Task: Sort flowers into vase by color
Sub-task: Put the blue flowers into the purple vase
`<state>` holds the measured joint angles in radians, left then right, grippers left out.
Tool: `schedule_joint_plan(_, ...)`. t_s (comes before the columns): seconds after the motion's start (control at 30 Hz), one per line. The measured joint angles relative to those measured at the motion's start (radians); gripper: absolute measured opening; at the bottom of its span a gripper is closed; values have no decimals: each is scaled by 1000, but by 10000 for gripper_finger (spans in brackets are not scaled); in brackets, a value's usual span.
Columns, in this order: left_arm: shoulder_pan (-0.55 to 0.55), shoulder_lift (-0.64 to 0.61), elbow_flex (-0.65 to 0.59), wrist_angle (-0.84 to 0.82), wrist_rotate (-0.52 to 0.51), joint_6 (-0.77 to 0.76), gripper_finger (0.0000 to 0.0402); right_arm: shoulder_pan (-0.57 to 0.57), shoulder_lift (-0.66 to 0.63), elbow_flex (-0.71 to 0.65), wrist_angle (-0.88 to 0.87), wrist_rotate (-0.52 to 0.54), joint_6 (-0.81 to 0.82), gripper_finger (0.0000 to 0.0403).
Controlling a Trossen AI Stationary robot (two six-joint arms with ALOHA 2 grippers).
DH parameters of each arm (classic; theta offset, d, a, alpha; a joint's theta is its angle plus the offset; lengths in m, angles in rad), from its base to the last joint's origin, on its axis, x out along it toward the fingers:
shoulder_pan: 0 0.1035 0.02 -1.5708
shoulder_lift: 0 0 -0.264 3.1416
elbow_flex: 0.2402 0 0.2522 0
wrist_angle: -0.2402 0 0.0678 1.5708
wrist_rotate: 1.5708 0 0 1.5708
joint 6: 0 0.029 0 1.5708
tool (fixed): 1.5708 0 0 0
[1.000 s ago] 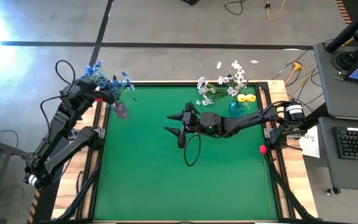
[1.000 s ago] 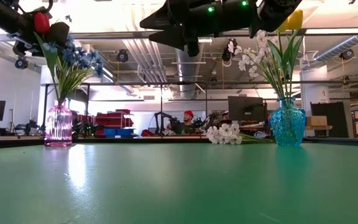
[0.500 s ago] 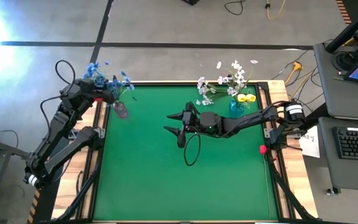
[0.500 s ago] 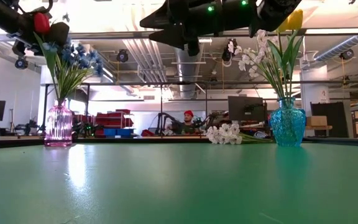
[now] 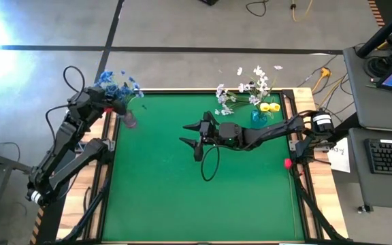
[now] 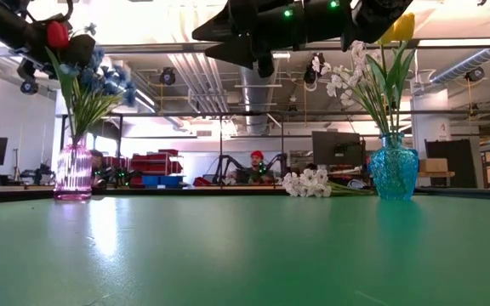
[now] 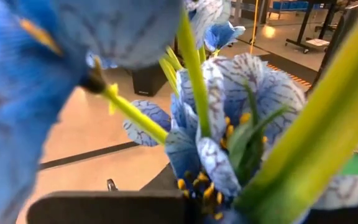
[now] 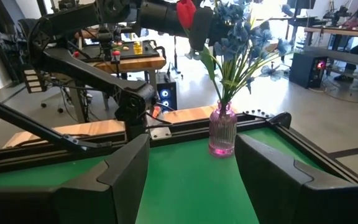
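**Left gripper closed among the blue flowers at the pink vase**

High view: the left gripper (image 5: pixel 116 107) sits just over the pink vase (image 5: pixel 131 120) at the bench's (image 5: pixel 182 197) far left corner, with the blue flowers (image 5: pixel 118 85) fanning out beyond the vase. The right gripper (image 5: pixel 190 134) hangs well to the right of the vase, over mid-bench. The teal vase (image 5: pixel 258 116) stands far across from the pink one, holding a yellow tulip (image 5: pixel 271 107) and white sprays (image 5: pixel 250 87).

Low view: a red tulip (image 6: pixel 56 33) shows above the pink vase, against the left arm. More white blossoms (image 6: pixel 306 182) lie on the bench beside the teal vase.

Left wrist view: blue petals fill the frame; its jaws are closed, though on what cannot be told.

Right wrist view: its jaws stand open and empty, facing the pink vase.
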<state>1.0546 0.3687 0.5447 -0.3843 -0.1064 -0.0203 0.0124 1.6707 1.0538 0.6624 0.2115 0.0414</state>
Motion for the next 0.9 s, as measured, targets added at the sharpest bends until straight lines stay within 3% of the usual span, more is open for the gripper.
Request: schedule_joint_plan(0.9,0,7,-42,-17,-49,-86,9,0,0,0,0,2,-1,228)
